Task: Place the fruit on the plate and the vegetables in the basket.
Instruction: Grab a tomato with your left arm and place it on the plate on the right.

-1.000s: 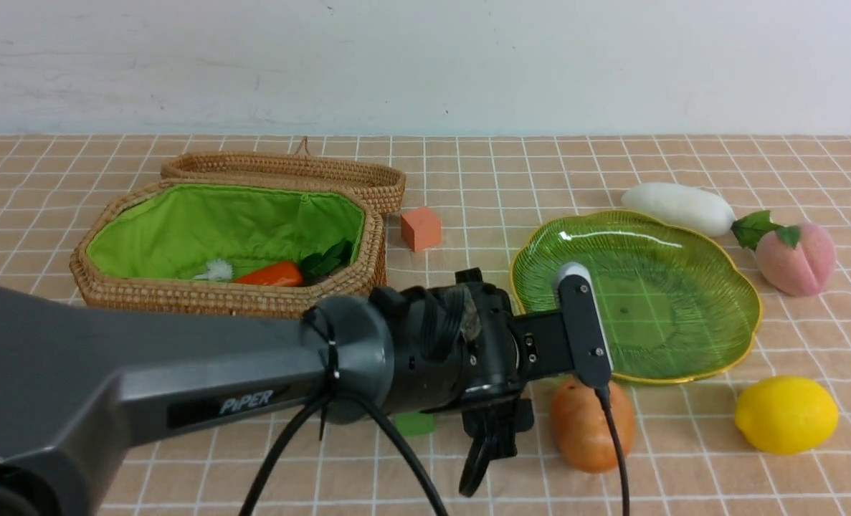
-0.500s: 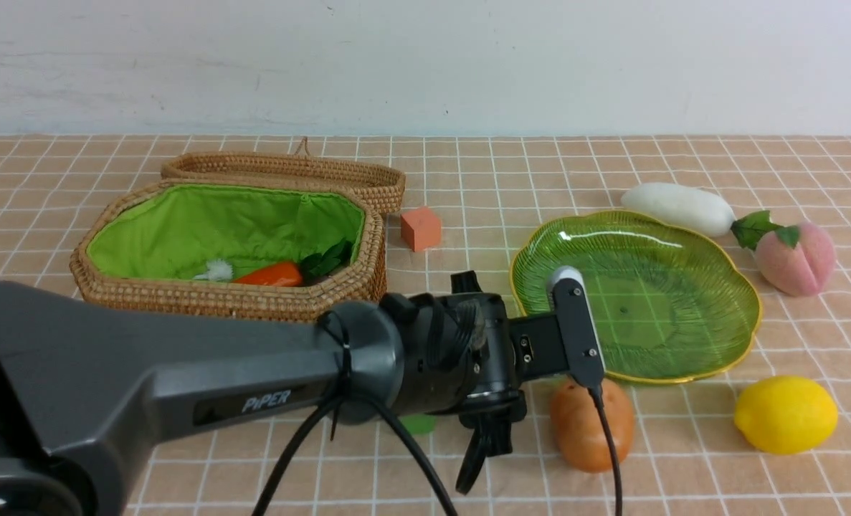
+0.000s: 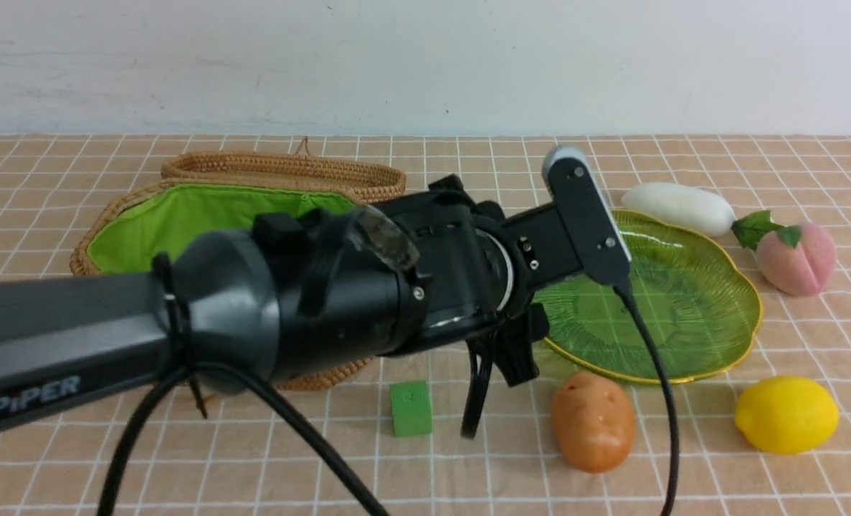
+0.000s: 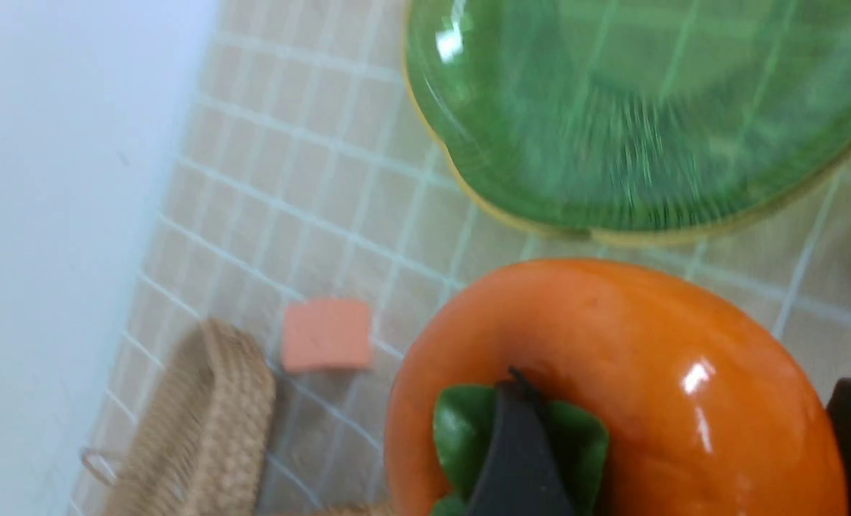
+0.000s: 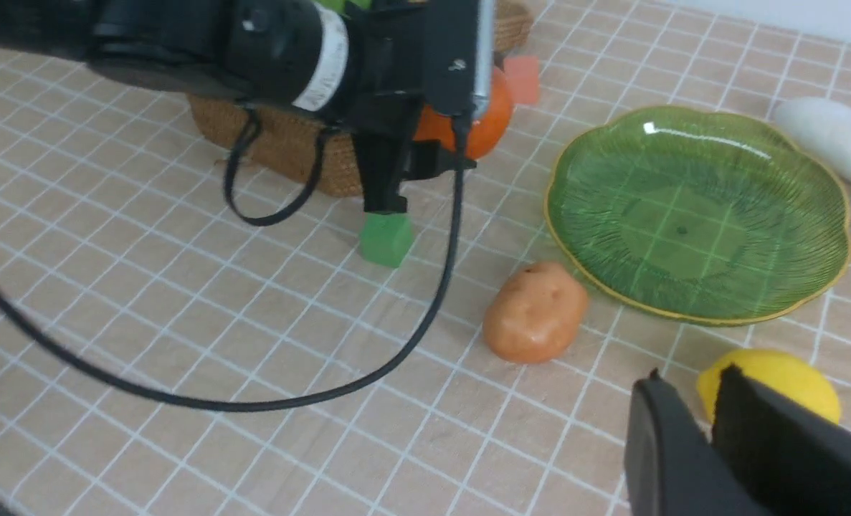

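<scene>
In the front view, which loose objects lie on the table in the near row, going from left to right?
green cube → potato → lemon

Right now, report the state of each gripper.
Left gripper: closed on the persimmon.
Right gripper: partly open, holding nothing.

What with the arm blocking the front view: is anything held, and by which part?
The left gripper holds the persimmon, one finger on its leaf cap, the other on its side. The right gripper holds nothing.
</scene>
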